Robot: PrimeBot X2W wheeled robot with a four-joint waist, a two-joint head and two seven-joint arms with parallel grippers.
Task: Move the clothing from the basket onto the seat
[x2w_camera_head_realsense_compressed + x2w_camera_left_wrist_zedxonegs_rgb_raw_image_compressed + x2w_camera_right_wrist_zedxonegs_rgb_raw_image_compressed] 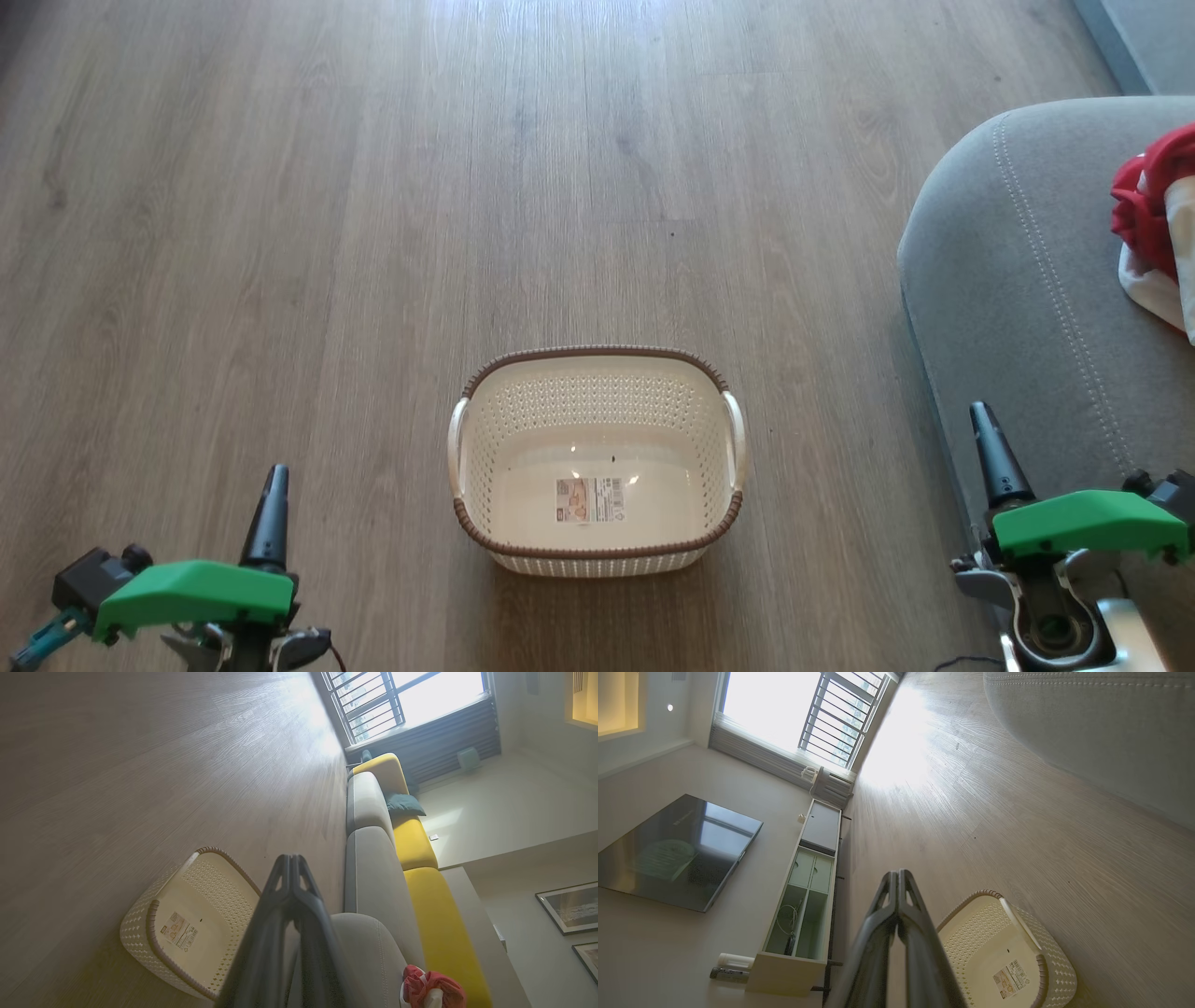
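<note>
Where the wood floor spreads across the head view, one grey seat takes up the right side, its rounded corner traced by a line of pale stitching. One oval cream basket stands upright on the floor near the middle, well apart from the seat. It has a brown woven-look rim and two side handles, and its bare bottom carries one label sticker. The clothing lies on the seat at the right edge of the view as one crumpled red and white bundle; how many garments it holds cannot be told. In the left wrist view the same bundle sits on the grey cushion in front of a yellow backrest.

Two grippers show at the bottom corners. The left gripper hangs over the floor to the left of the basket. The right gripper hangs at the seat's front edge. In each wrist view the two dark fingers are pressed together along their tips, clenched on nothing.
</note>
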